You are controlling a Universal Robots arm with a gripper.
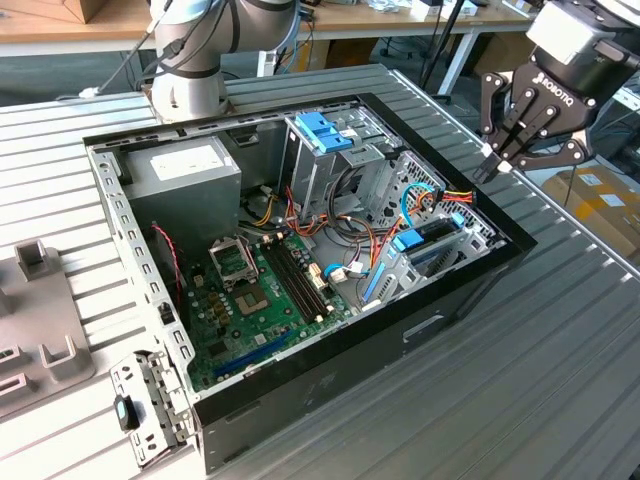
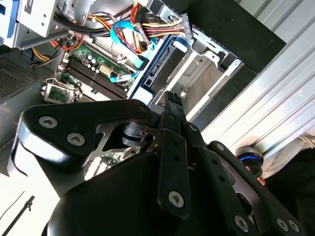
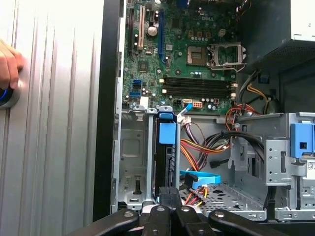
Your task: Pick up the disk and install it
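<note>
The disk (image 1: 418,240), a dark drive in a bright blue carrier, stands on edge in the grey metal bay at the corner of the open computer case (image 1: 470,275) on the exterior view's right. Its blue end tab (image 3: 167,132) and dark edge face the first wrist view, and its blue frame (image 2: 156,66) appears in the second wrist view. My gripper (image 1: 492,166) hangs above the case's rim, up and to the exterior view's right of the disk, apart from it. Its black fingers (image 3: 170,196) are pressed together, shut on nothing.
A light-blue bracket (image 1: 325,130) tops the tall grey cage. Coloured cables (image 3: 206,147) run between cage and bay. The motherboard (image 1: 260,290) and power supply (image 1: 185,175) fill the case. A hand (image 3: 10,64) rests by a blue-lit button (image 3: 6,96) on the ribbed table.
</note>
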